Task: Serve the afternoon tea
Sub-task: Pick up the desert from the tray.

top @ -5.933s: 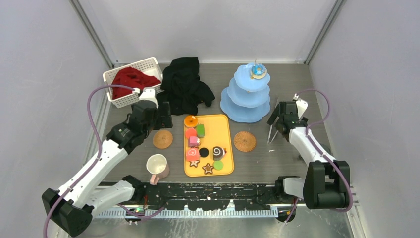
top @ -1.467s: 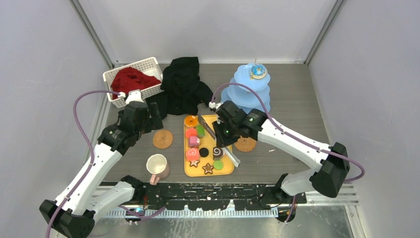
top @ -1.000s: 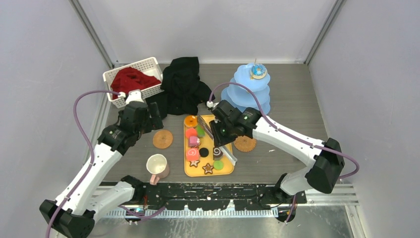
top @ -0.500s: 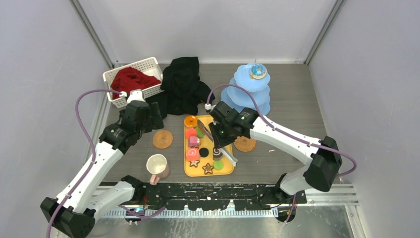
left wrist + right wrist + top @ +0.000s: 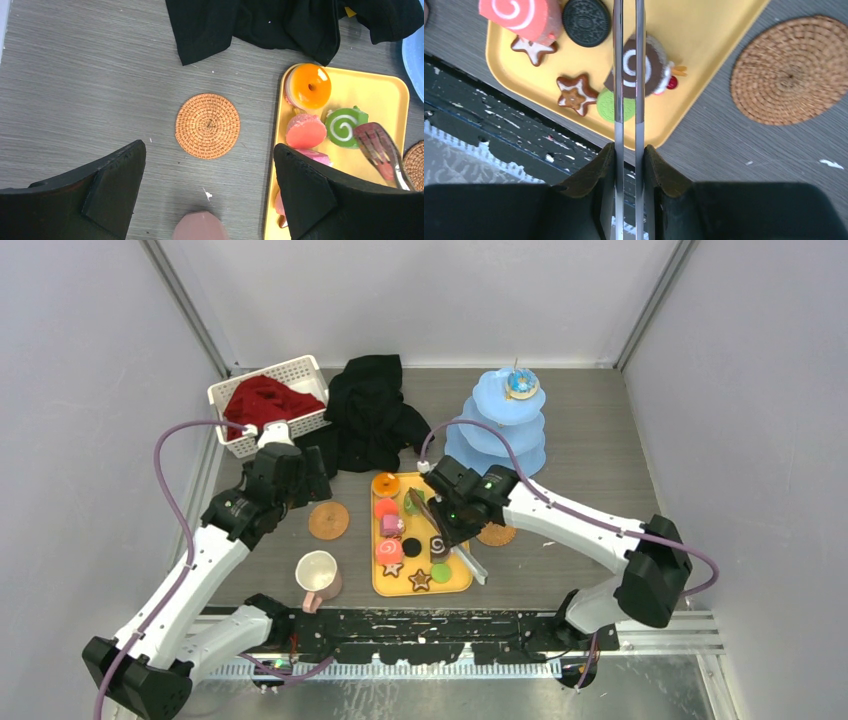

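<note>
The afternoon tea's toy sweets lie on a yellow tray (image 5: 455, 500): an orange donut (image 5: 307, 86), a pink round sweet (image 5: 306, 131), a green swirl roll (image 5: 345, 124), a brown swirl roll (image 5: 644, 65) and star cookies (image 5: 574, 95). My right gripper (image 5: 629, 150) is shut on metal tongs (image 5: 626, 75) above the tray. The tongs' tip (image 5: 380, 150) hovers beside the green roll. The pale-blue tiered stand (image 5: 497, 435) carries a blue donut (image 5: 520, 385) on top. My left gripper (image 5: 210, 150) hangs open over the table, above a woven coaster (image 5: 207, 125). The cream mug (image 5: 318, 575) lies near the front.
A black cloth (image 5: 372, 410) lies behind the tray. A white basket (image 5: 240, 445) with red cloth stands at the back left. A second woven coaster (image 5: 791, 82) lies right of the tray. The mug's pink handle (image 5: 197, 227) shows below my left gripper.
My right gripper has moved far across, to over the tray with the tongs, whose tip now sits by the green roll. The left arm has barely moved.
</note>
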